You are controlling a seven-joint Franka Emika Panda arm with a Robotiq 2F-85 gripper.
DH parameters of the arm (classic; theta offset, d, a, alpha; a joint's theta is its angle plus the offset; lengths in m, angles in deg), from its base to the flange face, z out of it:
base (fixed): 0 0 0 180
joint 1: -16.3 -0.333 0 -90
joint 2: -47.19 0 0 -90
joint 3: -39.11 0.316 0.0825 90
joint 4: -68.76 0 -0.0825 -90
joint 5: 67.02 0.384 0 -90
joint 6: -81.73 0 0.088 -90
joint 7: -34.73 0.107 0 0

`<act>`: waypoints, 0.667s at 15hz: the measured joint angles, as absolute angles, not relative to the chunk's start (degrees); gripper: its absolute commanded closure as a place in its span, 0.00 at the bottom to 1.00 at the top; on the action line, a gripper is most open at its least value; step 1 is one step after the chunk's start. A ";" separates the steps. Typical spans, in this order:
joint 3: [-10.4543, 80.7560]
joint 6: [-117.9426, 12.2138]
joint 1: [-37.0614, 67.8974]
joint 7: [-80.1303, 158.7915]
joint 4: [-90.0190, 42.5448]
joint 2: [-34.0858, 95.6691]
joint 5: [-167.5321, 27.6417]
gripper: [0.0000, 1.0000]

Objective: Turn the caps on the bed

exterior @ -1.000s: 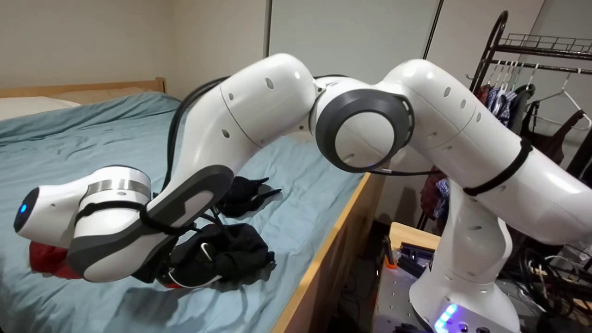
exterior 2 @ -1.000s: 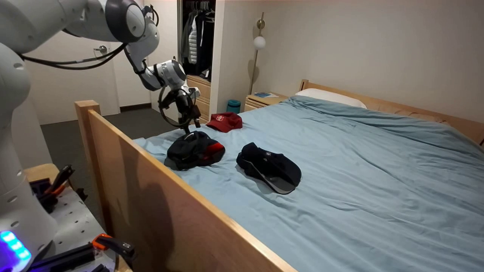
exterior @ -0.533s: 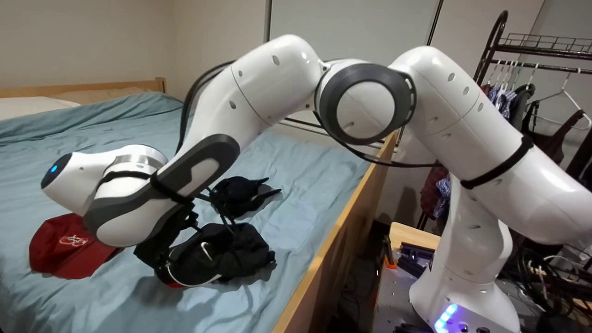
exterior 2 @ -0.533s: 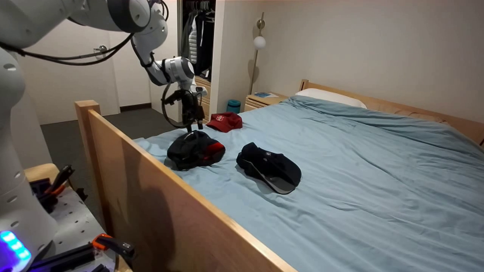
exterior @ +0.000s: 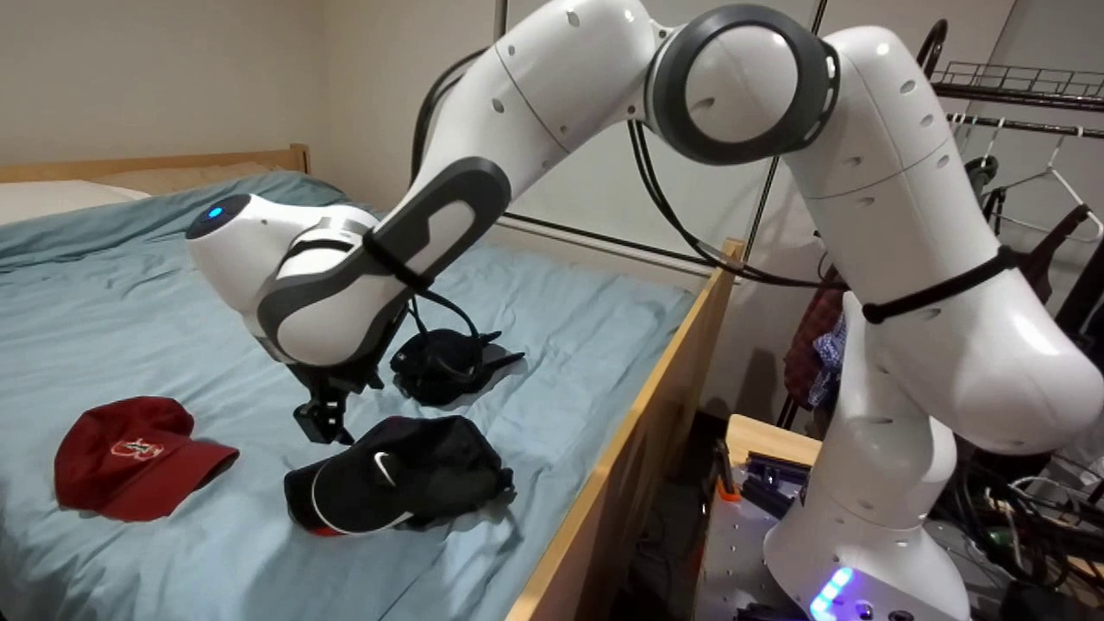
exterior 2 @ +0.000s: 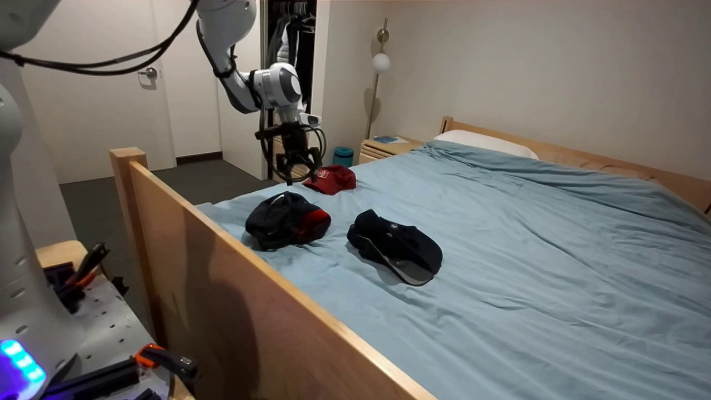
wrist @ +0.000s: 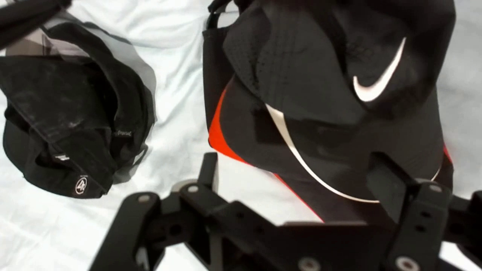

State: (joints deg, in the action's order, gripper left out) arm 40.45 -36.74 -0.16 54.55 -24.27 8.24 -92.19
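The larger black cap (exterior: 418, 470) with a white swoosh, pale brim trim and red edge lies on the bed (exterior 2: 527, 239). Above its brim hangs my gripper (exterior: 326, 427), jaws wide apart and holding nothing. In the wrist view one finger (wrist: 208, 171) stands over bare sheet, while the other overlaps the brim of that cap (wrist: 308, 75). The small black cap (exterior 2: 397, 244) lies farther along the bed, its crown folded in the wrist view (wrist: 75, 113). A red cap (exterior: 129, 461) with a white logo rests on its brim side, apart from the gripper; the wrist view leaves it out.
A wooden footboard (exterior 2: 266, 289) runs between the robot base and the mattress. Clamps (exterior 2: 166, 358) sit on the base table. Cables (exterior: 673, 216) loop from the arm. A clothes rack (exterior: 1018, 86) stands behind the base.
The arm has lifted and drawn back, raising the gripper from beside the larger black cap's brim to above it. The red cap is now uncovered in an exterior view. The caps stay put.
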 measured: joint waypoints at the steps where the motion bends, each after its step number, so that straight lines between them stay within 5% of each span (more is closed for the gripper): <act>1: 40.64 -38.19 0.63 51.28 -25.62 9.45 -92.05 0.00; 10: 43.54 -54.61 9.29 23.47 -33.79 11.58 -90.39 0.00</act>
State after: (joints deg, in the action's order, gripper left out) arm 43.54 -54.61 9.29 23.47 -33.79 11.58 -90.39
